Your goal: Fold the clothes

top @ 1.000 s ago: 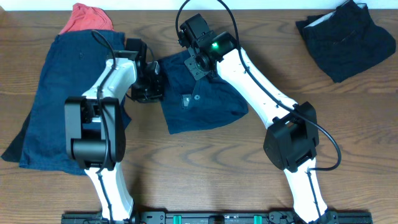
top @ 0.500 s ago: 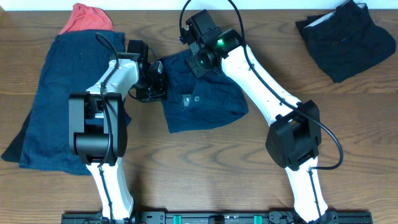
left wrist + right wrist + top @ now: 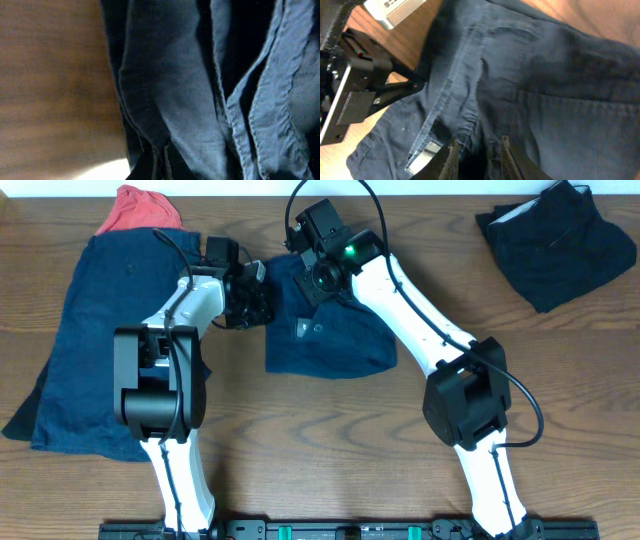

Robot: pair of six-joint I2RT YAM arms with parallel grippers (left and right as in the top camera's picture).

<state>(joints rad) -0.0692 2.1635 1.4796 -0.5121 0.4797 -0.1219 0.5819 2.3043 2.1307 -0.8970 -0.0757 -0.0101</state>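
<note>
Far to the left of the blue shorts (image 3: 335, 345), at the back of the table (image 3: 330, 440), I see a red cloth (image 3: 140, 208) peeking out from under the big blue clothes (image 3: 110, 330). Those big blue clothes lie spread out flat, well to the left of the shorts and not touching them. My left claw (image 3: 262, 292) is at the left edge of the shorts, up near the back corner. It is pinched tight together on that edge, and its own camera sees only bunched blue cloth and a bit of wood. The blue shorts lie in the middle of the table, mostly flat, with the front edge straight and the back left part wrinkled. My right claw (image 3: 478, 152) is low over the back part of the shorts, just right of the left claw. Its two fingers (image 3: 451, 156) stand a little apart, with the thick stitched band running between them. Far to the right of the shorts, at the back, sits the dark folded pile (image 3: 555, 245).
</note>
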